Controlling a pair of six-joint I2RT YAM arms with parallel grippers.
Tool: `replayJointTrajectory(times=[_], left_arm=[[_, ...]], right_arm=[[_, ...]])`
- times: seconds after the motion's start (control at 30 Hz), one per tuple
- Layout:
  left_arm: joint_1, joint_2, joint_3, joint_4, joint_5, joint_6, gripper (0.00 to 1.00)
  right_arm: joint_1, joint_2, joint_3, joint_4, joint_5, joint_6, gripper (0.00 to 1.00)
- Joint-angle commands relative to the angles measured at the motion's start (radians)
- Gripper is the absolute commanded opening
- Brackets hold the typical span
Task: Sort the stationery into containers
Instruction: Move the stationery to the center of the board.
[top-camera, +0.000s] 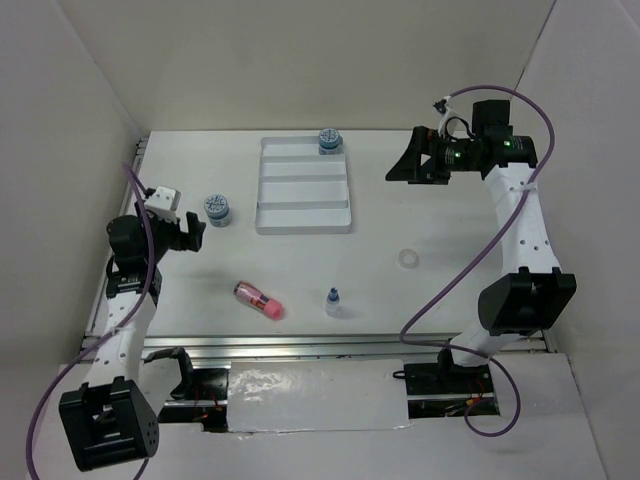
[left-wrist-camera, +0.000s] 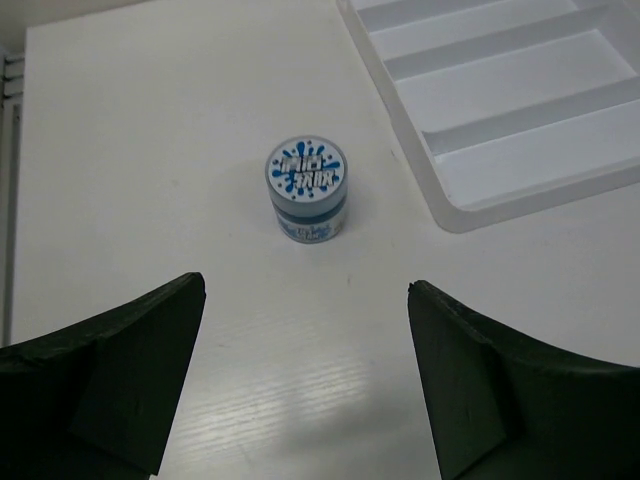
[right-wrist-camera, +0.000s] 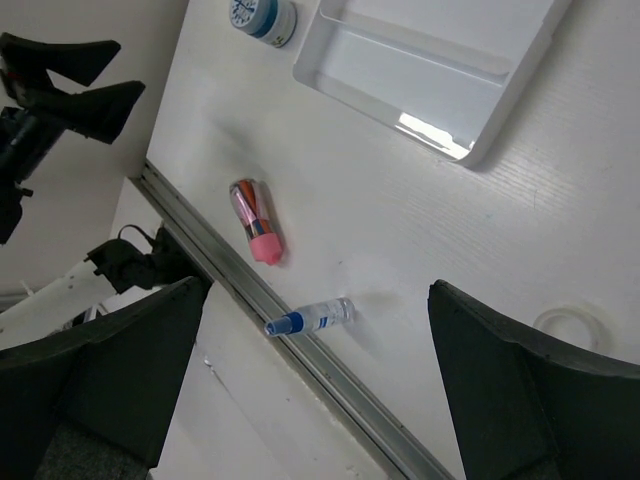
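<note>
White table (top-camera: 380, 200) walled three sides; left fingers (left-wrist-camera: 110, 370) apart near pot (left-wrist-camera: 308, 188); right fingers (right-wrist-camera: 530, 390) apart beside tray (top-camera: 305, 215).

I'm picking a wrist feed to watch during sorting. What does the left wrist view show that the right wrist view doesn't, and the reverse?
Only the left wrist view shows the blue pot whole, with its splash-printed lid. Only the right wrist view shows the pink tube, the blue-capped bottle, the white ring and the metal rail at the table edge. Both show the pot beside the tray, though the right wrist view cuts the pot off at its top edge.
</note>
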Motion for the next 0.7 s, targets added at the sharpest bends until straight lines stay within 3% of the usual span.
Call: replayJointTrajectory(times=[0.0,0.13,0.3,0.53,0.67], left_arm=[[0.017,0.016,-0.071,0.167,0.041,-0.044,0.94],[0.020,0.079,-0.154,0.254,0.083,-0.171,0.91],[-0.012,0.174,-0.235,0.492,0.072,-0.193,0.85],[-0.067,0.358,-0.163,0.561,0.046,-0.199,0.81],[-0.078,0.475,-0.062,0.512,0.045,-0.202,0.82]], right_arm=[[0.014,0.001,-0.003,-0.013,0.011,-0.023,1.00],[0.021,0.010,-0.018,-0.008,0.011,-0.018,1.00],[0.021,0.013,-0.029,-0.014,0.017,-0.025,1.00],[0.021,0.038,-0.038,-0.016,0.009,-0.025,1.00],[0.020,0.050,-0.033,-0.017,0.008,-0.025,1.00]])
